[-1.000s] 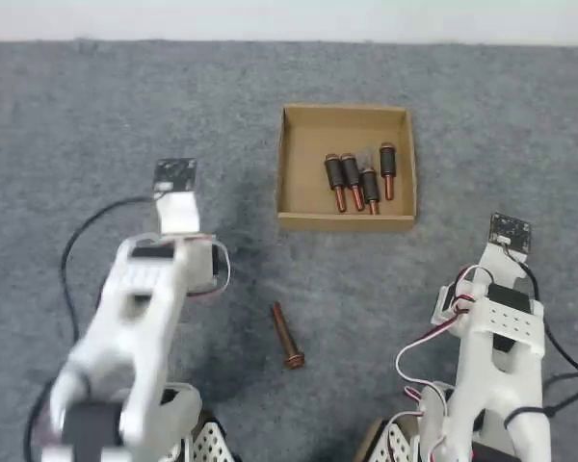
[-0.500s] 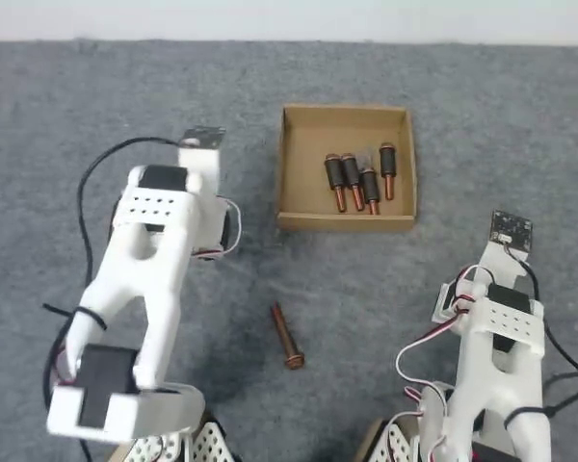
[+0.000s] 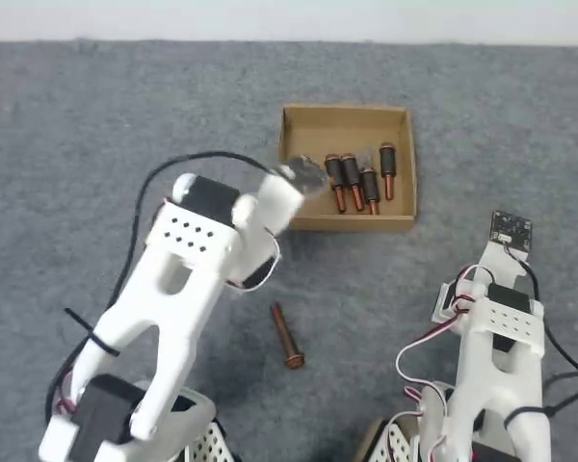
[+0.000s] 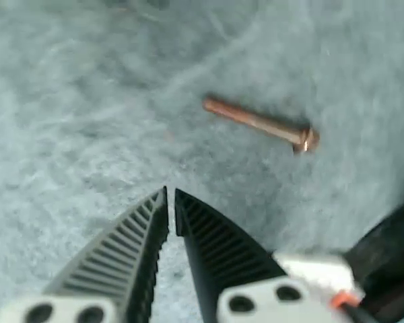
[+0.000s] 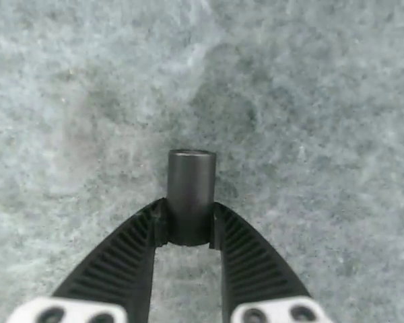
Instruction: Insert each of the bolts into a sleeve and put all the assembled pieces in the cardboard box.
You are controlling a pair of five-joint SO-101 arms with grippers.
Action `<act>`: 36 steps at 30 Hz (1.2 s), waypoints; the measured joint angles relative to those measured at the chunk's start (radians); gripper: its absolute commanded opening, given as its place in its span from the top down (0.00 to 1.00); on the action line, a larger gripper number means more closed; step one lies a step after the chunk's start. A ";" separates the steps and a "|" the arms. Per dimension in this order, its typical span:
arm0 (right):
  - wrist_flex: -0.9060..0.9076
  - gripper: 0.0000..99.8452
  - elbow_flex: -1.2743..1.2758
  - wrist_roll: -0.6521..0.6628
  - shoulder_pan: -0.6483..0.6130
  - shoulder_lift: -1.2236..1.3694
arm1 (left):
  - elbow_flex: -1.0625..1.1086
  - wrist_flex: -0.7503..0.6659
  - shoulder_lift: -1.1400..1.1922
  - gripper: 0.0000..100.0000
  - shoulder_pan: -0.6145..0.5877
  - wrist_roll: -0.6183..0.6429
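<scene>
One loose copper bolt [image 3: 287, 336] lies on the grey carpet in front of the cardboard box [image 3: 296, 201]; it appears as the bolt [image 4: 259, 124] in the left wrist view. My left gripper [image 4: 170, 194] hovers over the carpet near that bolt, fingers shut and holding nothing. In the high view the left arm [image 3: 188, 279] stretches toward the box's near left corner. My right gripper [image 5: 188, 217] is shut on a black sleeve [image 5: 190, 190], held above bare carpet; its arm [image 3: 498, 327] stands at the lower right. Several assembled bolt-and-sleeve pieces [image 3: 357, 179] lie in the box.
Grey carpet covers the whole work surface. A black cable [image 3: 144, 221] loops off the left arm. A small circuit board [image 3: 512, 229] tops the right arm. Open carpet lies between the loose bolt and the right arm.
The left arm has swung up and to the right, from the left side of the carpet toward the box's near left corner. The right arm and the bolt have stayed put.
</scene>
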 measured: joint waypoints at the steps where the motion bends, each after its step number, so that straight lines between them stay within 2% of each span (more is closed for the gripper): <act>1: 0.000 0.99 0.000 0.000 0.000 0.000 | 0.028 -0.008 -0.002 0.97 0.006 -0.037; 5: 0.000 0.99 0.000 0.000 0.000 0.000 | 0.181 -0.106 -0.002 0.88 0.008 -0.172; 8: 0.000 0.99 0.000 0.000 0.000 0.000 | 0.279 -0.201 -0.002 0.83 0.008 -0.204; 13: 0.000 0.99 0.000 0.000 0.000 0.000 | 0.405 -0.390 -0.040 0.83 0.008 -0.204; 19: 0.000 0.99 0.000 0.029 0.000 0.000 | 0.638 -0.592 -0.259 0.83 0.074 -0.114; 24: 0.000 0.99 0.000 0.029 0.000 0.000 | 0.764 -0.609 -0.509 0.84 0.141 0.028; 27: 0.000 0.99 0.000 0.032 0.000 0.000 | 0.781 -0.609 -0.594 0.84 0.141 0.199; 33: 0.000 0.99 0.000 0.035 0.000 0.000 | 0.835 -0.671 -0.578 0.83 0.089 0.677; 36: 0.000 0.99 0.000 0.035 0.000 0.000 | 0.847 -0.710 -0.506 0.83 0.098 0.747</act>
